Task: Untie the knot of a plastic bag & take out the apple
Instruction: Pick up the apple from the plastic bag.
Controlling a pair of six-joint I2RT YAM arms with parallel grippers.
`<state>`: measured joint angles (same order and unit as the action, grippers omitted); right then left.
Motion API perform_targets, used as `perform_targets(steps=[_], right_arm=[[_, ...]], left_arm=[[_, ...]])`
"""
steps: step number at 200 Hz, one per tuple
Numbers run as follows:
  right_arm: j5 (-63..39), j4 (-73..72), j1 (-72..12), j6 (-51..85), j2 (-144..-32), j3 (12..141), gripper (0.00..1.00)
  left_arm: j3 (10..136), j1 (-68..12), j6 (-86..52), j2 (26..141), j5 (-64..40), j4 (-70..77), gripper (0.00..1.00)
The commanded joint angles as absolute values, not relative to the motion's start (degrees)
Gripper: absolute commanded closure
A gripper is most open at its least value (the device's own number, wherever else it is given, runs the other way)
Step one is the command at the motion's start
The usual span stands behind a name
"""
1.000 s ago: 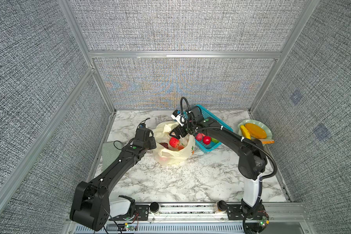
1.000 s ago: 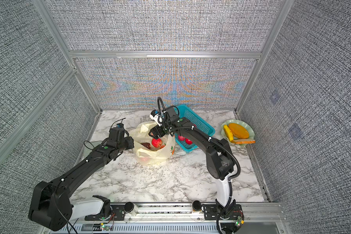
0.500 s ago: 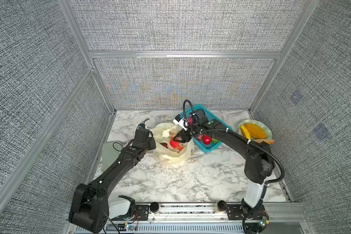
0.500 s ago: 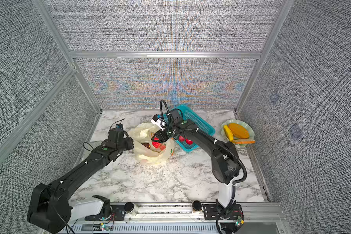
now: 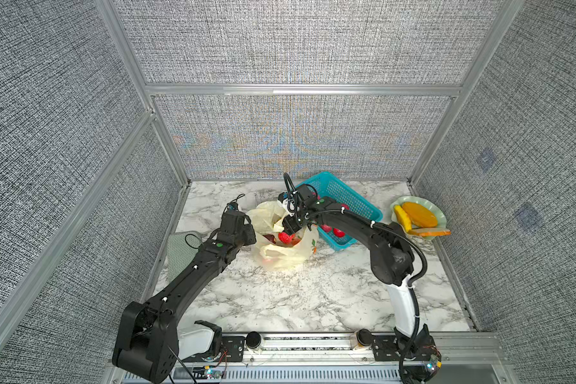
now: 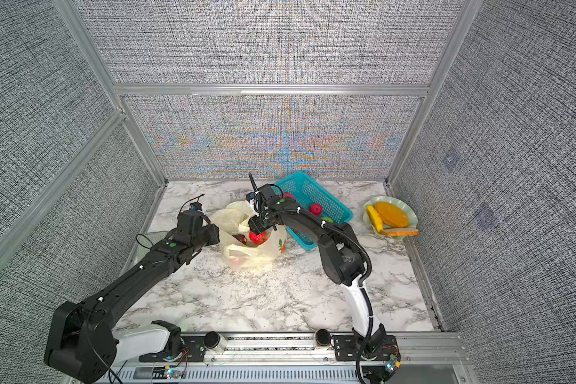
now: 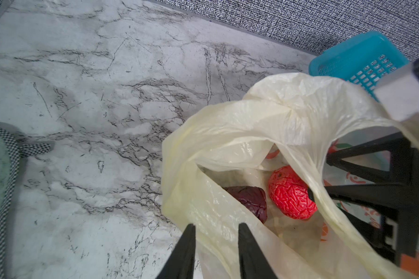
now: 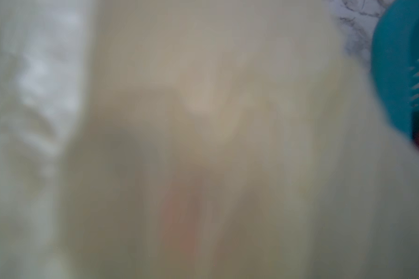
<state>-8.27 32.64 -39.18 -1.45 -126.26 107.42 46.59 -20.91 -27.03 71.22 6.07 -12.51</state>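
Near edge: aluminium rail point(image 5: 313, 342), then white marble table point(image 5: 313, 299), grey woven walls point(image 5: 296, 43) on three sides. Green cloth point(image 5: 177, 252) at the table's left edge.

Left gripper point(image 7: 217, 227): narrow gap, holding nothing, the plastic bag point(image 7: 240, 125) beyond both fingers. Bag mid-table, mouth open, just beside teal basket point(image 5: 346, 196).

Right gripper point(image 7: 319, 176): inside the bag mouth, jaws apart, one fingertip right at red wrinkled fruit point(image 7: 290, 193), dark fruit point(image 7: 249, 200) alongside. Right wrist view: mostly blurred pale film, teal basket edge and a patch of marble at the right.

Bag print: orange fruit motifs, too small to read any text. Plate point(image 5: 436, 212) of food far right.
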Motion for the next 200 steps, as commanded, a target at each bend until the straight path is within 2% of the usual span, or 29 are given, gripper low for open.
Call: perform_targets(steps=[1,63,75,96,114,164,200], right_arm=[[-6.02,35.59,-39.32,-2.44,-128.56,109.66,0.25],[-8.2,39.44,-40.07,-2.68,-133.23,111.75,0.26],[-7.62,39.99,-40.0,-2.68,-133.42,111.75,0.34],[-6.94,38.36,-39.92,-2.36,-131.45,109.79,0.57],[-7.56,34.94,-39.9,-1.99,-127.2,106.14,0.67],[-14.05,25.89,-38.37,0.04,-114.63,97.42,0.69],[-14.63,24.55,-38.2,-0.61,-113.47,97.55,0.69]], left_arm=[[46.39,-20.88,-26.82,70.84,7.18,-11.9,0.67],[44.73,-20.94,-26.55,70.44,6.81,-8.69,0.67],[44.25,-20.92,-25.15,70.78,4.89,-5.69,0.67],[44.43,-20.94,-22.6,71.89,-1.01,0.9,0.64],[45.8,-20.92,-22.32,73.13,-4.13,4.54,0.6],[51.84,-22.81,-13.83,74.72,-10.79,0.4,0.55],[51.92,-25.06,-9.61,69.61,-17.78,0.66,0.53]])
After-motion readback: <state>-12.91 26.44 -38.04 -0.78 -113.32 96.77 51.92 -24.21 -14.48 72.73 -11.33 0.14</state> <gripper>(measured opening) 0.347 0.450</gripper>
